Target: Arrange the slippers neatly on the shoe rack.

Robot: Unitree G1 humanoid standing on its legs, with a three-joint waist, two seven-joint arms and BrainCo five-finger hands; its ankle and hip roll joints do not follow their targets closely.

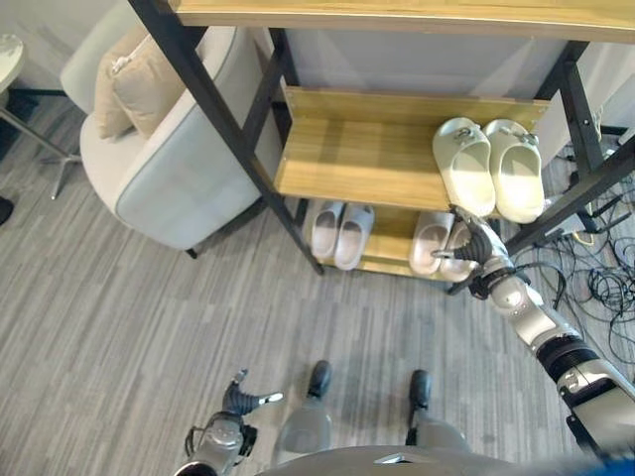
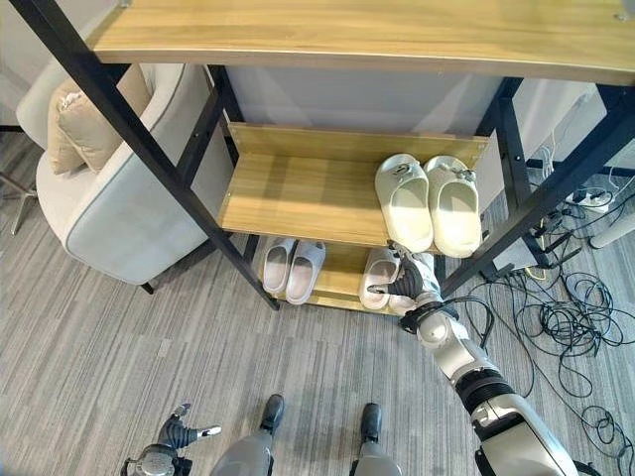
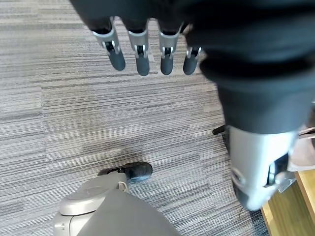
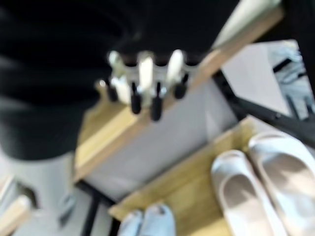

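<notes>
Left eye view takes in the wooden shoe rack with black metal frame point(image 1: 397, 149): pale green chunky slippers point(image 1: 488, 167) paired on its middle shelf, where the right hand reaches, light grey slippers point(image 1: 339, 233) and beige slippers point(image 1: 433, 244) on the bottom one. Right wrist view shows that hand's fingers point(image 4: 147, 83) loosely extended, holding nothing. Left wrist view shows the left hand point(image 3: 147, 46) relaxed and empty above grey striped carpet point(image 3: 98, 123).
</notes>
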